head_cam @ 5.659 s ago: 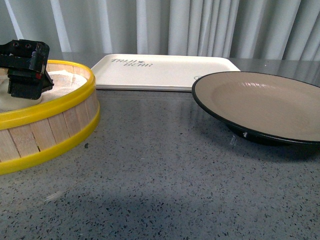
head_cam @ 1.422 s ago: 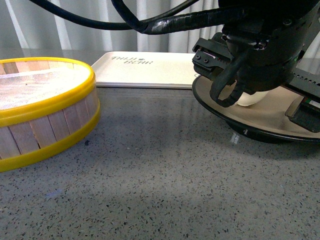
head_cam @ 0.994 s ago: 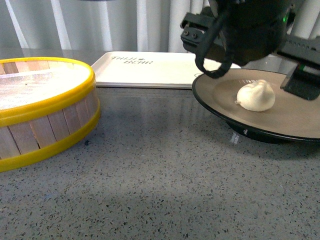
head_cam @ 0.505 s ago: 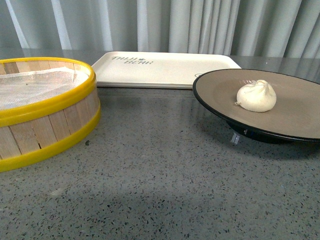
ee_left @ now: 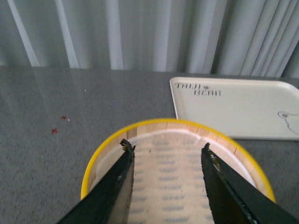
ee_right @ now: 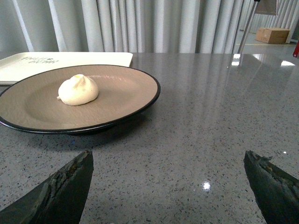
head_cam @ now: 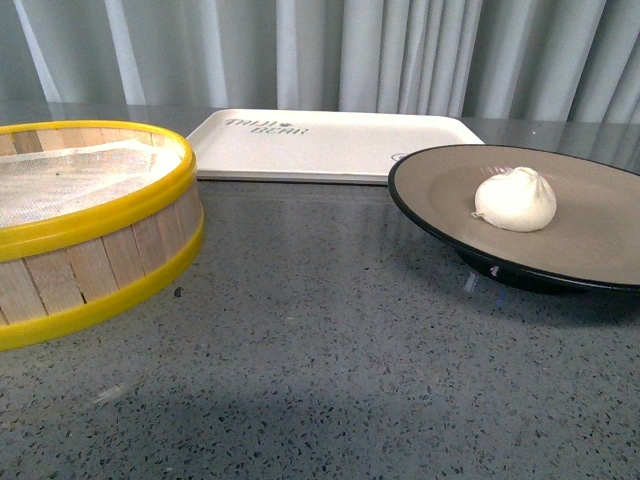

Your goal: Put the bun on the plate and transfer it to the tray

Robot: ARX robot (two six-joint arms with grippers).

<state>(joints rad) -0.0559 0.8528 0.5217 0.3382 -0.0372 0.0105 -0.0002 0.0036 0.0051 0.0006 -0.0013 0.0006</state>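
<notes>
Right gripper, jaws wide and empty, sits nearest the plate, rim just ahead, bun resting inside.

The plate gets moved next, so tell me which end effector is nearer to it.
Right. The right end effector sits open just short of the plate, facing it. The left end effector hangs open over the basket, well away from the plate.
</notes>
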